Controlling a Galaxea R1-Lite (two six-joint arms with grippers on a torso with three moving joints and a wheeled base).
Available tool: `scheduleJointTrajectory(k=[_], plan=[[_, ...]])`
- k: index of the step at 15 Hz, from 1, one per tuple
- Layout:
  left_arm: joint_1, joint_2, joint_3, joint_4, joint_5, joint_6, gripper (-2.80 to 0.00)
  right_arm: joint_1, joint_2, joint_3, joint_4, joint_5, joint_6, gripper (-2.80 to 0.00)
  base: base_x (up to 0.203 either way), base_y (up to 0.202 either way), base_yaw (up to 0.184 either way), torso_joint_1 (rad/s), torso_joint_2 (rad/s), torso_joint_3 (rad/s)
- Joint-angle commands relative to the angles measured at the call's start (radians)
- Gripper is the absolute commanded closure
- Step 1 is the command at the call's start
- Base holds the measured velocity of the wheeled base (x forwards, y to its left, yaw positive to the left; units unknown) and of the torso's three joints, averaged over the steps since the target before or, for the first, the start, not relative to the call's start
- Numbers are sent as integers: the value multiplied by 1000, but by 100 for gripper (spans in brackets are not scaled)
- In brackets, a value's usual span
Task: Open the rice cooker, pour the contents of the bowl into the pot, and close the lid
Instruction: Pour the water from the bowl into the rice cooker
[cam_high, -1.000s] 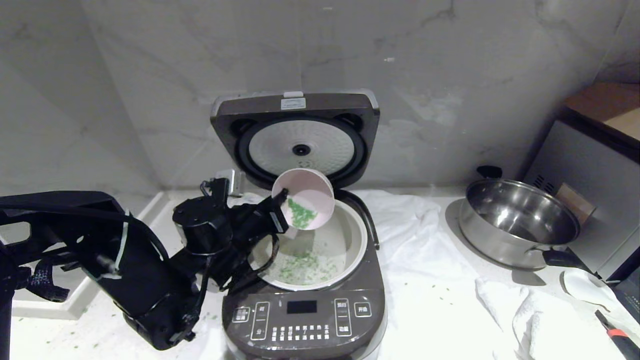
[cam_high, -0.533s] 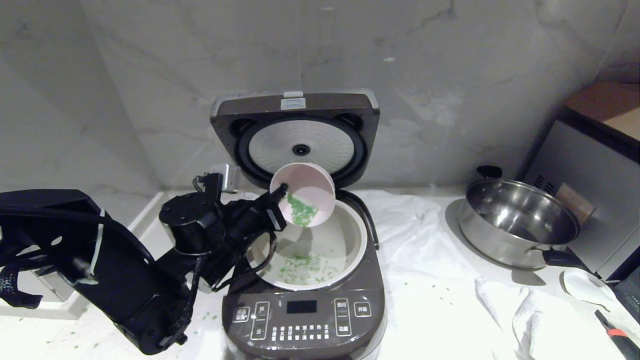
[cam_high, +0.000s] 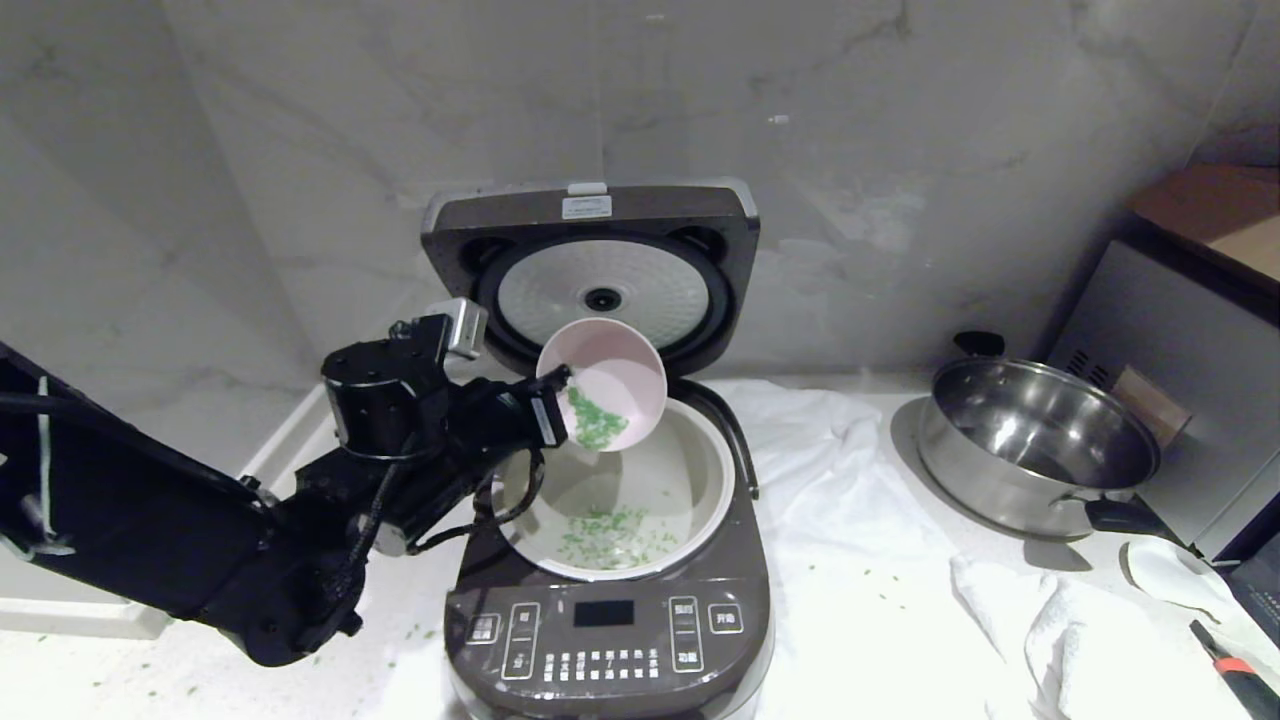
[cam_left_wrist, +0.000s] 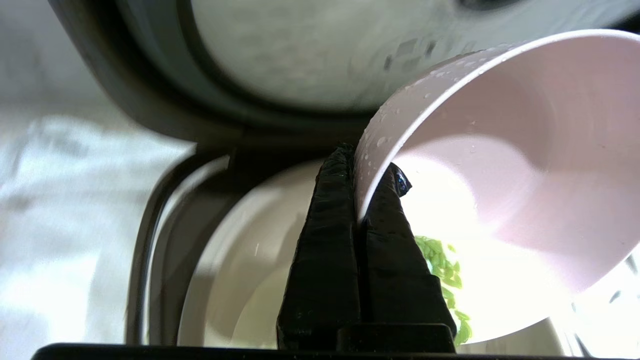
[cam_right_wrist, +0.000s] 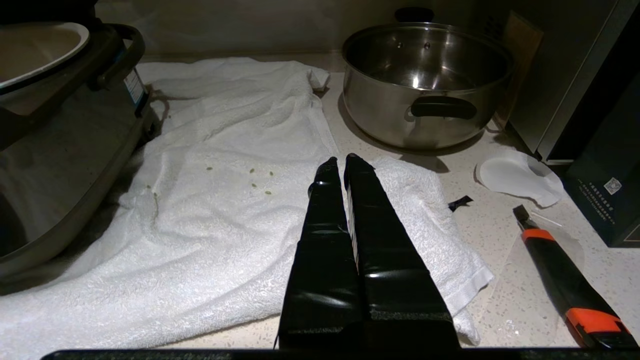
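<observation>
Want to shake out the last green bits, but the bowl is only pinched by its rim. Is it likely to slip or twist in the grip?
Probably slippery: the bowl is smooth and beaded with water droplets near the rim. The left gripper clamps only one thin edge, so a shake could pivot it. It looks light, which helps; green bits cling inside.

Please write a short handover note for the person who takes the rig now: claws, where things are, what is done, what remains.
Left claw: shut on the rim of the bowl, holding it tipped over the pot.
Right claw: shut, empty, parked above the white towel.
Rice cooker: lid stands open.
Done: lid opened; many green bits lie in the pot.
Left: some green bits cling inside the bowl; finish pouring, put the bowl away, close the lid.
</observation>
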Motion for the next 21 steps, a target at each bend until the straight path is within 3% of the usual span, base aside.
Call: scheduleJointTrajectory(k=[1, 5, 9, 14, 21], plan=[[3, -62, -39, 131, 8, 0, 0, 0, 0, 0, 0, 0, -3, 0, 0, 0, 0, 0, 0, 0], [14, -106, -58, 383, 10, 58, 0, 0, 0, 1, 0, 0, 0, 0, 0, 0, 0, 0, 0, 0], [29, -240, -207, 914, 11, 56, 0, 0, 0, -1, 0, 0, 0, 0, 0, 0, 0, 0, 0, 0], [106, -380, -325, 1395, 4, 58, 0, 0, 0, 0, 0, 0, 0, 0, 0, 0, 0, 0, 0, 0], [373, -410, -406, 1678, -10, 62, 0, 0, 0, -1, 0, 0, 0, 0, 0, 0, 0, 0, 0, 0]])
